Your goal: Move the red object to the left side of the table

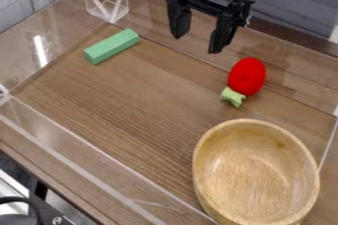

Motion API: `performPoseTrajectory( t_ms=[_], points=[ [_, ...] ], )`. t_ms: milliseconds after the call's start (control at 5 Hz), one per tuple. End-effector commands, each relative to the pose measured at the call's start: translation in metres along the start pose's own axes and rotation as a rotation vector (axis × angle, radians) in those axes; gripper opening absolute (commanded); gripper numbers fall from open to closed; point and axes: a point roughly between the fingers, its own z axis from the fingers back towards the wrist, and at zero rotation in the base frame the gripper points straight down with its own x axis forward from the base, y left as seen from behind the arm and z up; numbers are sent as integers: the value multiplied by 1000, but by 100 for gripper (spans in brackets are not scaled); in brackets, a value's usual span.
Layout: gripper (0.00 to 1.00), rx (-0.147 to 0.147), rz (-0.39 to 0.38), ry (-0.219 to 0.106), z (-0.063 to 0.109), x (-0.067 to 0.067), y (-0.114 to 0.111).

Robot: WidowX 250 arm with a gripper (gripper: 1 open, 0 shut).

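The black gripper [203,36] is at the upper middle of the frame, and its fingers are spread, with nothing between them. The red object [247,76] lies on the table [126,106] in the right part, above the wooden bowl [256,173]. The green block [113,46] is at the upper left.
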Motion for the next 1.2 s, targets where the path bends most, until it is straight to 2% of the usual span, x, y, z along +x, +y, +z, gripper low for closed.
performPoseTrajectory(
  t_ms=[0, 200, 400, 600, 1000],
  points=[
    [100, 1, -20, -1, -29, 12, -8],
    [100, 0, -39, -15, -49, 25, -24],
    [100, 1, -56, -46, -57, 37, -38],
    [100, 6, -72, -82, -58, 48, -49],
    [100, 22, -157, -122, -38, 42, -51]
  ],
)
